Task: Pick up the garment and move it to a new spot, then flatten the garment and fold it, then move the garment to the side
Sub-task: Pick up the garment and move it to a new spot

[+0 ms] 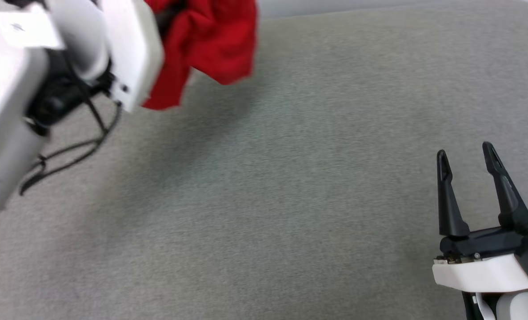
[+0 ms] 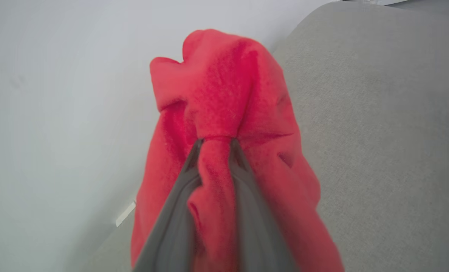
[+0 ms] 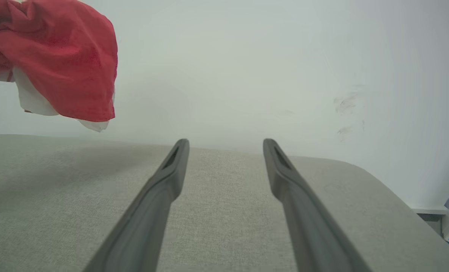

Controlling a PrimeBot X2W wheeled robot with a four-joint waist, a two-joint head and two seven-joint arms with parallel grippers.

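Grey fabric surface is spreading across the head view, with a pale wall rising behind its far edge. Left forearm, white and blurred, is crossing the upper left corner and hiding part of the garment. Garment is hanging bunched above the surface's far left, a white sleeve showing beneath the red. Left gripper is pinching a red fold between its fingers. Right gripper is hovering at lower right, well apart, jaws spread and empty. Black cable is looping below the forearm.
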